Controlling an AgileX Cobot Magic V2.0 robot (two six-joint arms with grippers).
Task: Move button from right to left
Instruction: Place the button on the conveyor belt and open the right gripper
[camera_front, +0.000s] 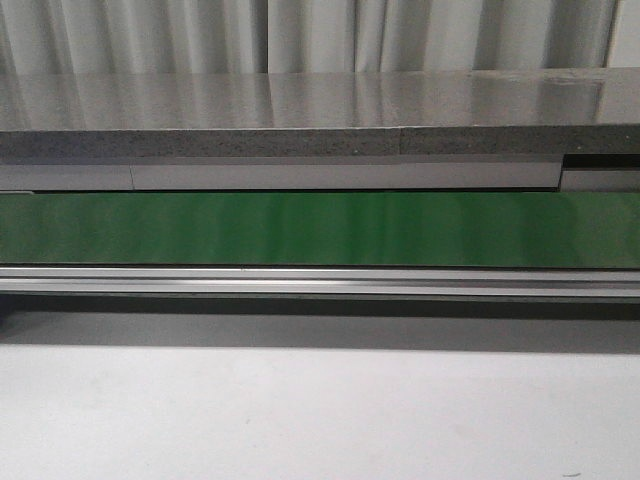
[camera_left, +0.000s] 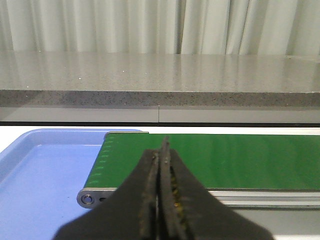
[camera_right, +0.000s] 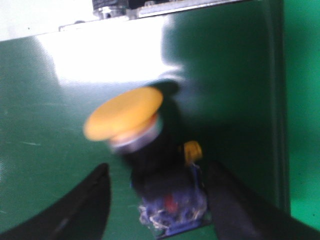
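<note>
The button (camera_right: 124, 119) lies on the green conveyor belt (camera_right: 45, 150) in the right wrist view: a round yellow-orange head, a black body and a red-white-blue mark at its base. The picture is blurred. My right gripper (camera_right: 159, 172) is open, its two dark fingers on either side of the button's black body; the finger on the mark's side is close to it, the other stands apart. My left gripper (camera_left: 162, 150) is shut and empty, above the end of the belt (camera_left: 240, 155). Neither gripper nor the button shows in the front view.
A blue tray (camera_left: 40, 170) sits beside the belt's end roller (camera_left: 89, 199). A grey speckled stone counter (camera_front: 300, 110) runs behind the belt (camera_front: 320, 228), with pale curtains beyond. An aluminium rail (camera_front: 320, 282) edges the belt, with a white tabletop (camera_front: 320, 420) in front.
</note>
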